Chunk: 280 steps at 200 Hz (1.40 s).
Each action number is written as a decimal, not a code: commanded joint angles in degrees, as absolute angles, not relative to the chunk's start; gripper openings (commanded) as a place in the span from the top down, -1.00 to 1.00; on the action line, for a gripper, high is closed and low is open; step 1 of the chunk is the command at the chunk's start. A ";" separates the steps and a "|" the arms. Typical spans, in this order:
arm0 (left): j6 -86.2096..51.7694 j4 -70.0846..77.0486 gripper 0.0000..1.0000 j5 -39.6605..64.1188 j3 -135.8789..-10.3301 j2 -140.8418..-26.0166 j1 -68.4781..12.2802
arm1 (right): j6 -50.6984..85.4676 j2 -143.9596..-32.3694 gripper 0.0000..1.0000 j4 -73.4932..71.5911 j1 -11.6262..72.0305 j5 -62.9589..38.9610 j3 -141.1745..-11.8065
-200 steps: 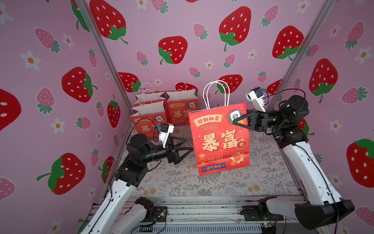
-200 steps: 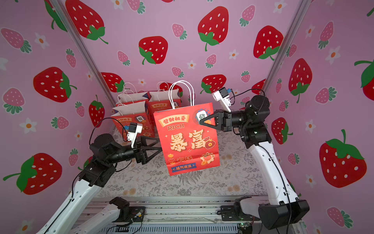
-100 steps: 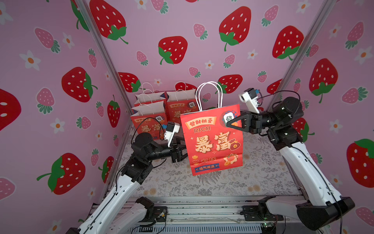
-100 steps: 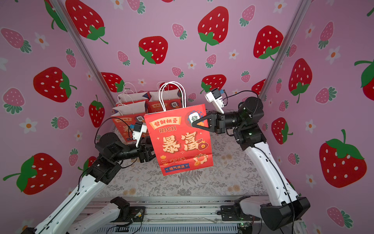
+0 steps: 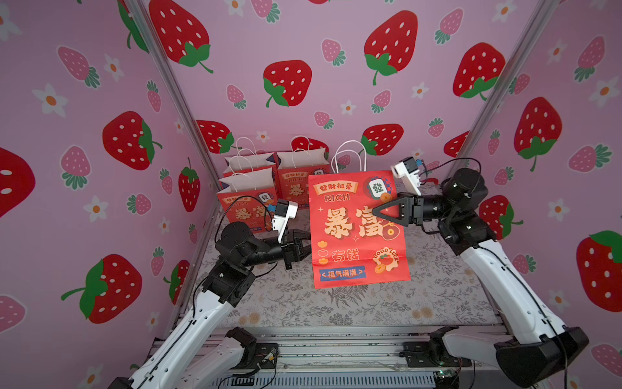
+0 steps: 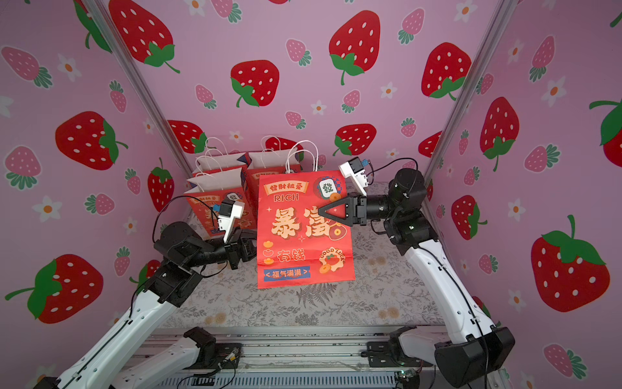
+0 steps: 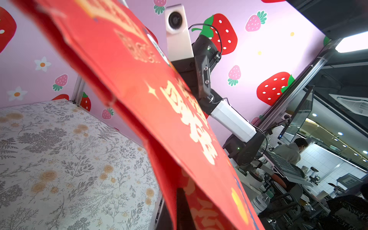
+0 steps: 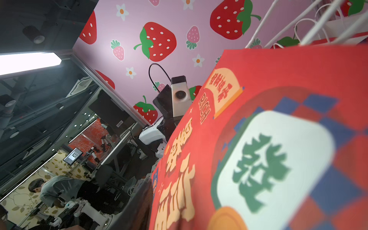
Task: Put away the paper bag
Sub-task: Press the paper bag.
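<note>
The red paper bag [image 5: 350, 235] [image 6: 296, 235] with white cord handles hangs upright above the floral table in both top views. My left gripper [image 5: 308, 249] [image 6: 254, 249] is shut on its left edge, low down. In the left wrist view the bag [image 7: 159, 111] runs between the jaws of this gripper [image 7: 177, 191]. My right gripper [image 5: 375, 213] [image 6: 319, 213] straddles the bag's upper right edge with its jaws open. In the right wrist view one dark finger [image 8: 141, 199] stands beside the printed face of the bag [image 8: 278, 99]. The other finger is hidden behind it.
Three similar red bags [image 5: 247, 205] [image 5: 299, 178] [image 5: 249, 161] stand upright in the back left corner, just behind and left of the held bag. The floral cloth [image 5: 353, 303] covers the table. Strawberry-patterned walls close three sides, and a metal rail [image 5: 319, 340] runs along the front.
The bag has stayed in about the same place. My left gripper has closed on its left edge. My right gripper's jaws have parted from their grip on the right edge.
</note>
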<state>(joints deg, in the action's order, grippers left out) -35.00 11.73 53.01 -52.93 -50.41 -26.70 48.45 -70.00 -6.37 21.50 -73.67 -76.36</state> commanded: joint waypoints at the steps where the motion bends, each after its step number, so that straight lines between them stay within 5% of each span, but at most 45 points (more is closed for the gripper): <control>1: -35.71 14.57 1.00 53.08 -53.48 -50.36 -26.89 | 45.92 -66.69 -0.15 -5.27 21.97 -72.77 -74.09; 95: -23.48 -2.08 1.00 51.37 -55.94 -49.41 -26.91 | 41.48 -62.04 0.70 4.04 21.97 -70.34 -73.23; 125: -24.95 -0.28 0.38 52.09 -55.49 -49.17 -26.82 | 41.34 -61.37 1.00 4.34 21.97 -69.88 -72.25; 182: -31.08 7.39 -0.84 51.77 -53.74 -44.97 -25.34 | 39.38 -60.99 1.00 5.27 21.19 -72.09 -72.43; 203: -33.98 11.03 -1.00 52.33 -52.92 -44.47 -24.62 | 39.08 -61.33 1.00 5.27 21.01 -74.00 -72.89; 280: -39.44 17.03 -0.98 53.05 -52.37 -45.20 -24.27 | 38.15 -59.55 1.00 5.44 20.92 -78.27 -72.52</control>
<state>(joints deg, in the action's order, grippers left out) -37.47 13.08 52.16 -52.18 -45.52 -24.71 39.33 -61.25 5.45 21.21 -76.23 -72.60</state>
